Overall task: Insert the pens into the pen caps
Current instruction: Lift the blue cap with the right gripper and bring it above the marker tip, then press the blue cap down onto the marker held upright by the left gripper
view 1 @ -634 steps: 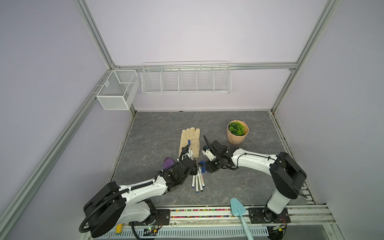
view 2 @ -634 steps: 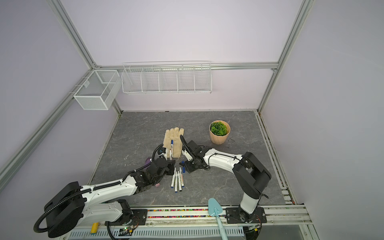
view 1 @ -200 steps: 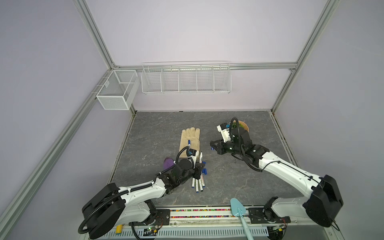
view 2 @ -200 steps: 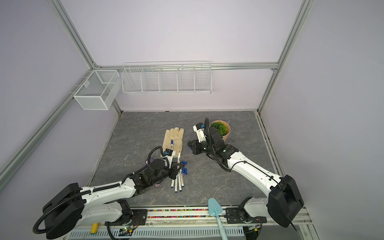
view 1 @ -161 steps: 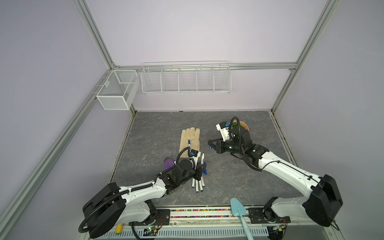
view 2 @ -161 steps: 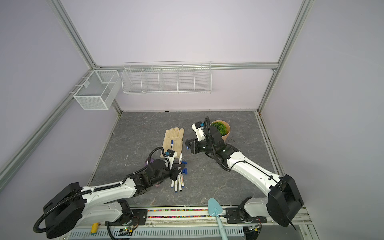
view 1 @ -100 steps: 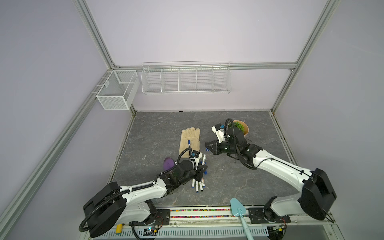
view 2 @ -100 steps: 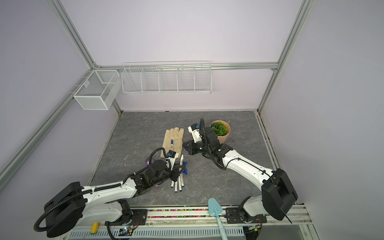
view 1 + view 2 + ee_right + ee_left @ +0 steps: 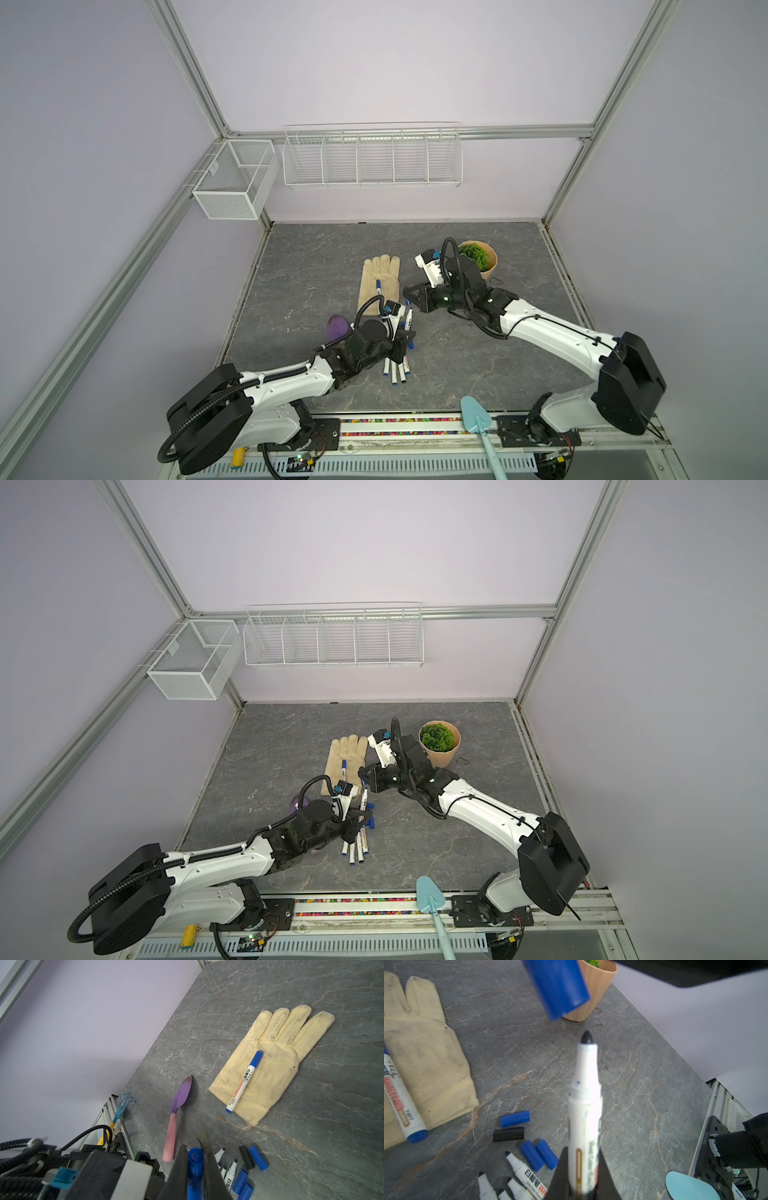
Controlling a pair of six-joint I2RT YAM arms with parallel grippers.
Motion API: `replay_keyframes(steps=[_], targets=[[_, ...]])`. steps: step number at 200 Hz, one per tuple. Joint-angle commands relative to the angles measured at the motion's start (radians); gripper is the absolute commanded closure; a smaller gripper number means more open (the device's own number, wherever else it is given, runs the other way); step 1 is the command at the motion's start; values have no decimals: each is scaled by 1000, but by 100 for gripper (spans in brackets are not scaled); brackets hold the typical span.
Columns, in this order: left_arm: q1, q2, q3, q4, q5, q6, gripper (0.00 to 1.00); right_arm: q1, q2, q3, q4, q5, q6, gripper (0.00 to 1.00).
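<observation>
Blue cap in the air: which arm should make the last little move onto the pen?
Right, probably: the right tool is shut on the short blue plastic cap, close to the tip of the white marker pen but slightly off line. The left tool only grips that pen.
</observation>
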Motion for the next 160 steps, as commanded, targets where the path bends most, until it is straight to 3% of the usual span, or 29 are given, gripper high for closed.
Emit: replay_keyframes(steps=[1,160], targets=[[-4,5,23,8,1,14,100,7,-14,-3,-22,21,-30,92],[-4,4,23,25,11,25,100,9,-58,-65,-32,-50,-42,92]])
